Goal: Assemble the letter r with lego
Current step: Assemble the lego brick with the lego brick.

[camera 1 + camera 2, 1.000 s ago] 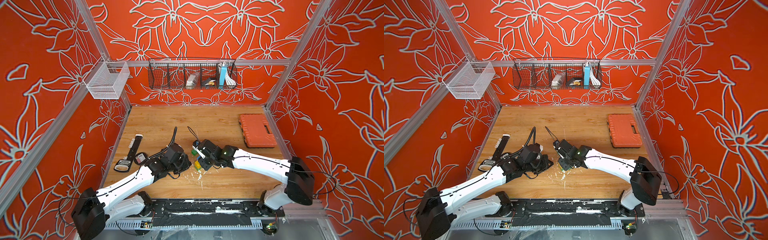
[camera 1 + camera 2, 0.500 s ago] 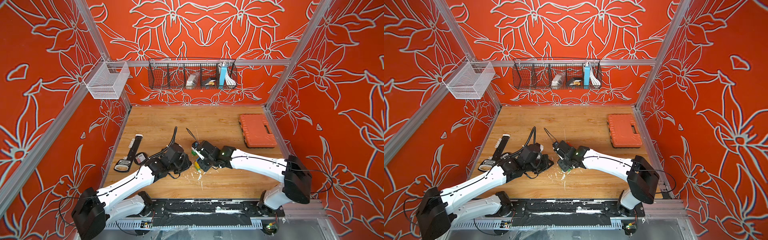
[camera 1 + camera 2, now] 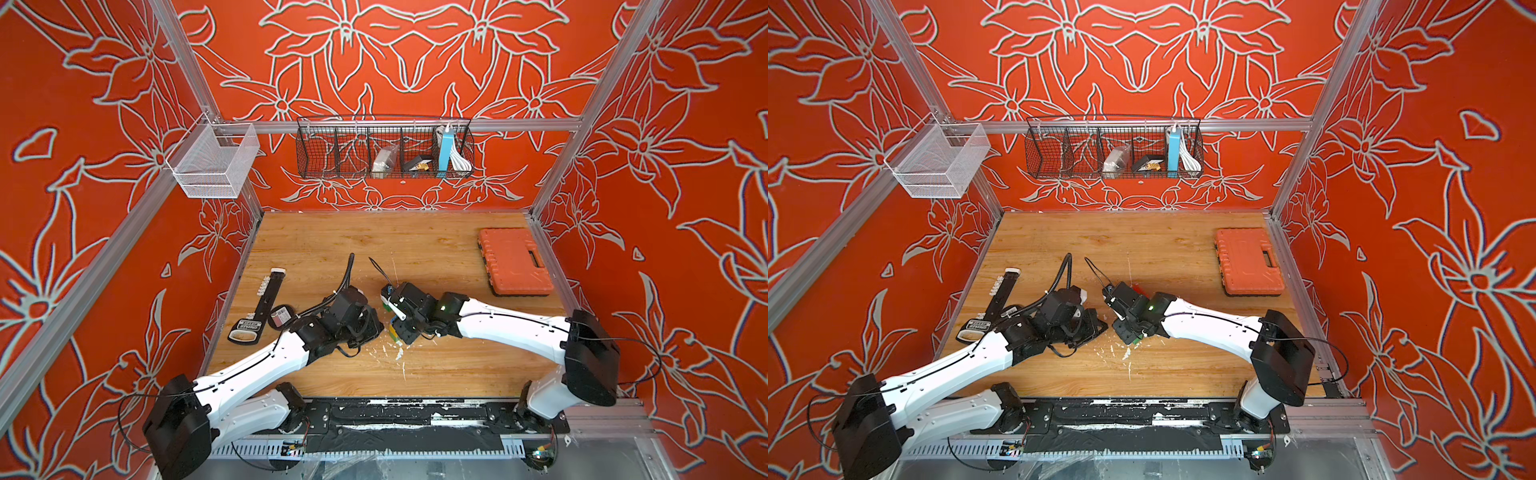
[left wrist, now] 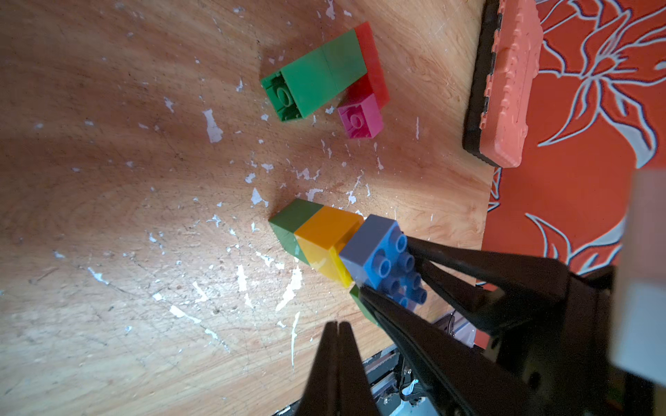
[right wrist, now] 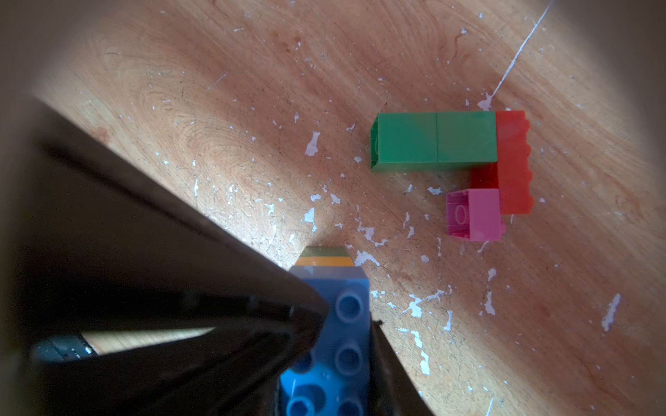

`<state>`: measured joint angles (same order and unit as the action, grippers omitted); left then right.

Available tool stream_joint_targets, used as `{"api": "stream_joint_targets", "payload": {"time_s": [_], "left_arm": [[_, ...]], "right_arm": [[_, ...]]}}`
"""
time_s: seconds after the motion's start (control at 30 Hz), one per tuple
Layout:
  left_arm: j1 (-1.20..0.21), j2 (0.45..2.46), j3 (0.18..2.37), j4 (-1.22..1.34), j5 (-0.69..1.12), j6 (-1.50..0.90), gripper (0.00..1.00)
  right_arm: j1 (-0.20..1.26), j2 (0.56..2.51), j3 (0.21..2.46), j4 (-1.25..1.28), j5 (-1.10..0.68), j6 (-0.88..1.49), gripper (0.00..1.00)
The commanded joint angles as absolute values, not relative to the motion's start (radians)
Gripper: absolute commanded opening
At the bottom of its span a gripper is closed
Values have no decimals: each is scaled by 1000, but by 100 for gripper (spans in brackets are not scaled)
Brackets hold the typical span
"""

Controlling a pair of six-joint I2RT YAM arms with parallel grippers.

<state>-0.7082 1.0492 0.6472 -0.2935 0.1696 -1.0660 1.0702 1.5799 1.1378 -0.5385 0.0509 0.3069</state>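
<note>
The right fingers (image 5: 216, 288), clamped on the blue brick (image 5: 335, 345) atop the yellow-green stack (image 4: 320, 237), have edged toward the pressed-together left fingers (image 4: 322, 371); the green-red-pink piece (image 5: 436, 140) lies beyond them, so joining likely remains.

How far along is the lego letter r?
Perhaps halfway. Done: two green bricks, a red brick and a pink brick are joined, lying on the table. In hand: the right gripper is shut on a blue brick stacked on a yellow brick and a green brick. The left gripper is shut, empty. Left: joining both pieces into an r.
</note>
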Motion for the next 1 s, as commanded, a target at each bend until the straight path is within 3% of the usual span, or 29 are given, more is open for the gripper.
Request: {"api": "stream_joint_targets", "payload": {"time_s": [0.0, 0.97], "left_arm": [[-712, 1059, 680, -269, 171, -1058, 0], [-724, 1211, 724, -154, 276, -1093, 0]], "right_arm": [[1080, 1593, 1139, -534, 49, 330, 0], [1080, 1595, 1094, -517, 42, 355, 0]]}}
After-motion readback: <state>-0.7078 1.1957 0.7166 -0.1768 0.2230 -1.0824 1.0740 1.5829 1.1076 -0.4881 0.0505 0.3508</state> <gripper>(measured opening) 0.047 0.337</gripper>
